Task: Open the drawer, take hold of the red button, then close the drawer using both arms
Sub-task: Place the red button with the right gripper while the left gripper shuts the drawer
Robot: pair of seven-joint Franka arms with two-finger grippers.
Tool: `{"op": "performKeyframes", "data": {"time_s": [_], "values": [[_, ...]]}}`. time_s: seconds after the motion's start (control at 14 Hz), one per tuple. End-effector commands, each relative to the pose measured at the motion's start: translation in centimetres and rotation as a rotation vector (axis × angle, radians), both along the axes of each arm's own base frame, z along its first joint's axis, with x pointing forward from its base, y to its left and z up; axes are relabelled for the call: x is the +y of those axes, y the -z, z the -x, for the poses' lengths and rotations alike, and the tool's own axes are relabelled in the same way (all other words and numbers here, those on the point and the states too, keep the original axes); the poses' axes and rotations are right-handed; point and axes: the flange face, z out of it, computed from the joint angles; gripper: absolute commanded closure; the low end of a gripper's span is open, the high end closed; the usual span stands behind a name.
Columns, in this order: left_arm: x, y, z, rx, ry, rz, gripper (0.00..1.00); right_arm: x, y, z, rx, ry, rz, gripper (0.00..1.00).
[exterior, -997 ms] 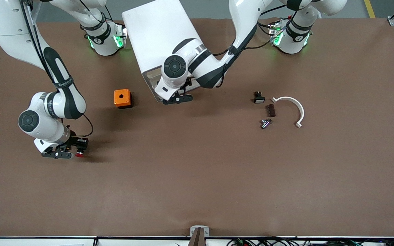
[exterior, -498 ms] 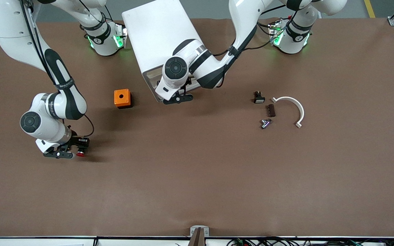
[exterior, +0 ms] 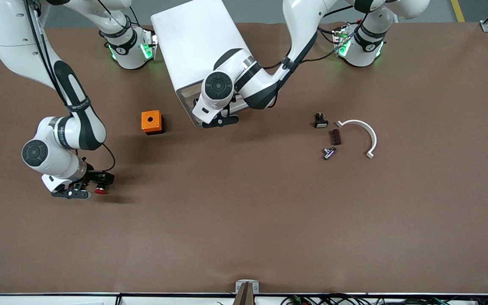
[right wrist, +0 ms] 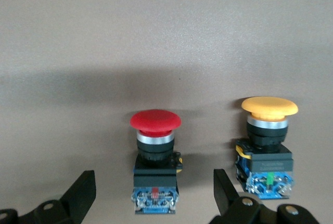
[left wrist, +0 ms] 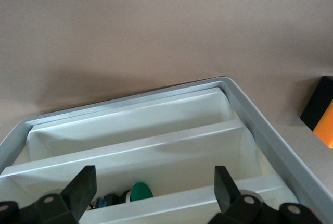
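Right claw (exterior: 84, 189) sat low over the worktop (exterior: 244, 220), nearer the front camera than the orange box (exterior: 151, 122) and toward the right arm's end. Its jaws stood wide apart with nothing gripped. The red-capped button (right wrist: 154, 164) lay on the worktop between the fingers (right wrist: 78, 195), touching neither as far as the right wrist view showed. The yellow-capped button (right wrist: 266, 146) lay just beside it.

Left claw (left wrist: 151, 195) was at the front of the white cabinet (exterior: 197, 46), farther from the front camera than the orange box, jaws fully spread, holding nothing. The top drawer (left wrist: 156, 146) was still pulled out, with a green-capped part (left wrist: 139, 191) visible inside.

Risks, as judged:
- Red button lay free on its side; a brush from a lifting finger could roll it into the yellow one.
- The drawer push was still to come, with spread jaws and no grip. An off-centre push could skew the drawer, jam it, or shove the light cabinet along the worktop.
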Motion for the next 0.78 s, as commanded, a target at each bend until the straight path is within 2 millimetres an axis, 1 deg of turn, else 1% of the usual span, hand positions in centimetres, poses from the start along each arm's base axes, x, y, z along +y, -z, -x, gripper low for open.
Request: {"op": "performKeyframes", "data": {"time_s": [0.0,0.07,0.21,0.28,0.36,0.43,0.57,0.71], "values": [[0.4,-0.5,-0.1,0.015,-0.011,0.011,0.00,-0.1,-4.3,-1.3,0.037,-0.018,0.009,0.00],[0.7,-0.7,-0.8,0.007,-0.020,0.011,0.00,-0.3,-5.8,-1.6,0.067,-0.026,0.008,0.00],[2.5,-1.4,-3.6,-0.008,-0.062,0.016,0.00,-0.7,-9.6,-2.1,0.096,-0.023,0.008,0.00],[3.5,-2.3,-4.9,-0.016,-0.083,0.025,0.00,-1.1,-11.8,-2.3,0.098,-0.024,0.007,0.00],[5.3,-3.5,-7.2,-0.031,-0.122,0.029,0.00,-1.2,-13.3,-2.1,0.097,-0.029,0.002,0.00],[6.7,-4.7,-8.7,-0.058,-0.136,0.031,0.00,-1.6,-15.1,-1.9,0.078,-0.038,-0.001,0.00],[10.3,-7.3,-12.4,-0.120,-0.181,0.024,0.00,-1.6,-17.1,-1.4,0.088,-0.045,-0.003,0.00],[13.9,-9.0,-15.4,-0.192,-0.206,-0.013,0.00,-2.1,-19.5,-0.7,0.082,-0.036,-0.003,0.00]]}}
